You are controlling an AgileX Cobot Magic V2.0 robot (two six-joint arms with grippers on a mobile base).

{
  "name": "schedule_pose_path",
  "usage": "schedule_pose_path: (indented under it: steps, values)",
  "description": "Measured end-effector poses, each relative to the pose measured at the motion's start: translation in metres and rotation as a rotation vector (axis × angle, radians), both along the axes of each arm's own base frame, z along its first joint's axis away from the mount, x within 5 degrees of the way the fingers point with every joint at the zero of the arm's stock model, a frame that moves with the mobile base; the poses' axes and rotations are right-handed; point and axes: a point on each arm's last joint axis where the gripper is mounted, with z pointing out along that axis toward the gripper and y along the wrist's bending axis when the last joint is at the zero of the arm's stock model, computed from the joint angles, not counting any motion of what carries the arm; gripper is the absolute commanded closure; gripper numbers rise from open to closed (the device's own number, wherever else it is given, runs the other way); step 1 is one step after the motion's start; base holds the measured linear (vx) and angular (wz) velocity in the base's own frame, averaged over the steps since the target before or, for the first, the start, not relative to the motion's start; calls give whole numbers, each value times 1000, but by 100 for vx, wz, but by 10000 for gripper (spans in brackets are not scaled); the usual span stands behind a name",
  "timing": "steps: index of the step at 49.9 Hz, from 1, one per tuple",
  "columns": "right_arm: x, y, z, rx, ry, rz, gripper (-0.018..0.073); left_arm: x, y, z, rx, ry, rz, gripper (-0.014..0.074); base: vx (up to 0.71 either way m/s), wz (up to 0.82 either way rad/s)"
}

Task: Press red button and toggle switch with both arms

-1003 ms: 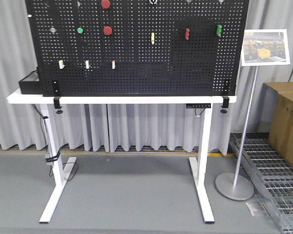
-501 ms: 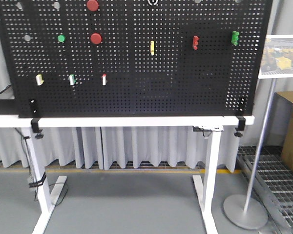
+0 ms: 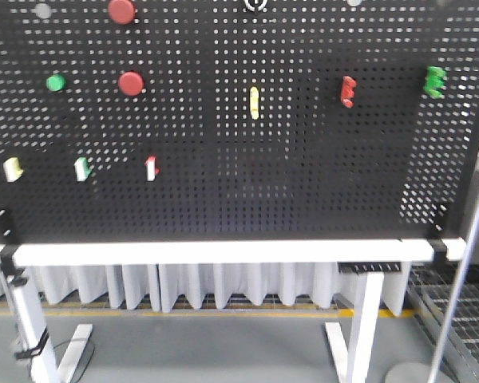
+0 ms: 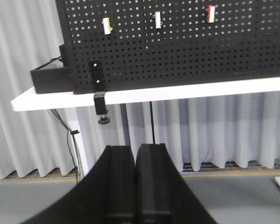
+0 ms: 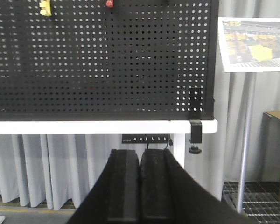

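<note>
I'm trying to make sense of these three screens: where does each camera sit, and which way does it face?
Front view: before the black pegboard, facing it head-on; no robot parts show.
Left wrist view: on the left arm, looking over the shut left jaws at the board's lower left corner and white table.
Right wrist view: likewise over the right jaws, at the lower right corner.
Front and left views share the red tab.

The front view faces the pegboard squarely and close, table edge low in frame. Both wrist views sit lower, looking over the left gripper and right gripper at the board's bottom-left and bottom-right corners.
</note>
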Motion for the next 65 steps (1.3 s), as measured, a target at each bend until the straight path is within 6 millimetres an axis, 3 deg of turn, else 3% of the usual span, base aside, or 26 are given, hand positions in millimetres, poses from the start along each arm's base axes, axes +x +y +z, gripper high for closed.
schedule_pose_path:
  steps: [34,65]
  values:
    - [0,0,0,0,0,0,562,0,0,0,0,0,0,594,32,0]
    - [0,0,0,0,0,0,562,0,0,0,0,0,0,594,10,0]
